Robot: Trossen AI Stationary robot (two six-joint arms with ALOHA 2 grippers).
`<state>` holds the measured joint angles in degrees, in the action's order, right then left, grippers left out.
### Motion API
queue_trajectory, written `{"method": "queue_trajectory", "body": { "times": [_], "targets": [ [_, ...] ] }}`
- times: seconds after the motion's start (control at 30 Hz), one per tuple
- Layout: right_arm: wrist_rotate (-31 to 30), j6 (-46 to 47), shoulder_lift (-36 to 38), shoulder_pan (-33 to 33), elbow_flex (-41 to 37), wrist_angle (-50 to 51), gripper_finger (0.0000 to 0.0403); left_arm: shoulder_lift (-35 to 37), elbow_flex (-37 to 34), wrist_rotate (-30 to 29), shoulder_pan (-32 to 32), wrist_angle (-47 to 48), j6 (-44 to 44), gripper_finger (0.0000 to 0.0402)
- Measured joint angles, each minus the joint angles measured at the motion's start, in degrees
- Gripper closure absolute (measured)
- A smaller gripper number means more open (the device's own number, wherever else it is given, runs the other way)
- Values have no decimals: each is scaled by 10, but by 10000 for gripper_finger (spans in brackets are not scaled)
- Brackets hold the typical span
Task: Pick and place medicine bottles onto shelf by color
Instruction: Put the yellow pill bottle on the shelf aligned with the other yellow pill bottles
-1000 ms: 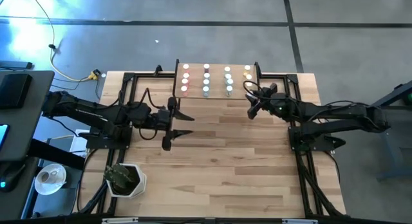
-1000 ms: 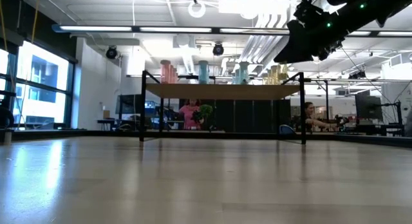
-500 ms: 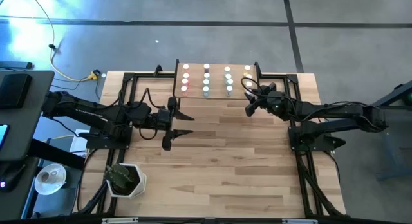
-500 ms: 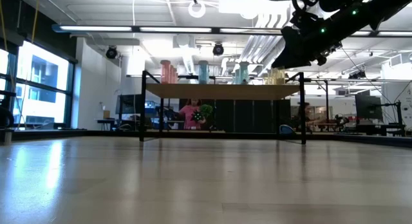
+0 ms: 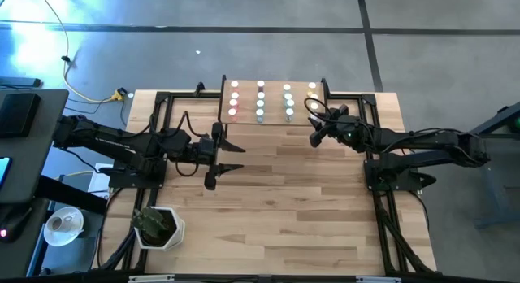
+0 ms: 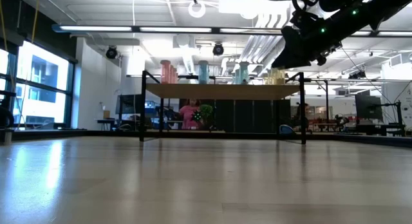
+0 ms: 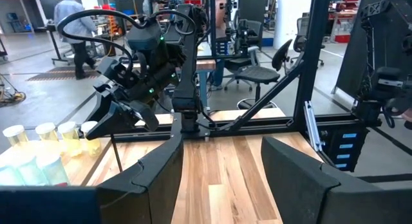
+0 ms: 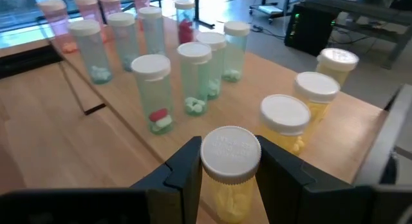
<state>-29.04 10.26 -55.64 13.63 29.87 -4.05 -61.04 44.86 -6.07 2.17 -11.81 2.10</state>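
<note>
**Shelf stocking: right end effector holding a yellow bottle at the shelf's near right corner**

- Right wrist view only: right end effector (image 8: pixel 230 169) clamped on a yellow bottle (image 8: pixel 230 163) with white cap, its fingers (image 8: pixel 183 169) against both sides. Beyond it stand three more yellow bottles, then green ones, then pink at the far end.
- High view: shelf (image 5: pixel 273 120) at the desk's far edge, between black frame rails; medicine bottles (image 5: pixel 260 102) in four columns of white caps, pink at left through yellow at right. Right end effector (image 5: pixel 314 124) sits over the yellow column's near end.
- Low view: shelf board (image 6: pixel 222 92) raised on thin black legs, bottles on top; right arm overhead at right.
- Left wrist view: left end effector (image 7: pixel 222 166) spread wide, holding nothing, aimed across the desk at the right arm.
- Room for moving: desk (image 5: pixel 276 202) bare across centre and near side; the left end effector (image 5: pixel 231 155) hovers left of centre, well apart from the shelf.
- Surroundings: potted plant (image 5: pixel 156 225) at near left corner; grey floor, office chairs, people in the background.
</note>
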Motion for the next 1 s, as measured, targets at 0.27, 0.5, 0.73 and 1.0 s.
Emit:
{"method": "queue_trajectory", "body": {
  "times": [0.27, 0.5, 0.73, 1.0],
  "targets": [
    [-10, 2, 0, 0, 0, 0, 285, 0, 0, 0, 0, 0, -4, 202],
    [-16, 0, 0, 0, 0, 0, 285, 0, 0, 0, 0, 0, -4, 202],
    [-23, 1, 0, 0, 0, 0, 274, 0, 0, -1, 0, 0, -4, 202],
    [-22, 2, 0, 0, 0, 0, 263, 0, 0, -1, 0, 0, -4, 202]
  ]
}}
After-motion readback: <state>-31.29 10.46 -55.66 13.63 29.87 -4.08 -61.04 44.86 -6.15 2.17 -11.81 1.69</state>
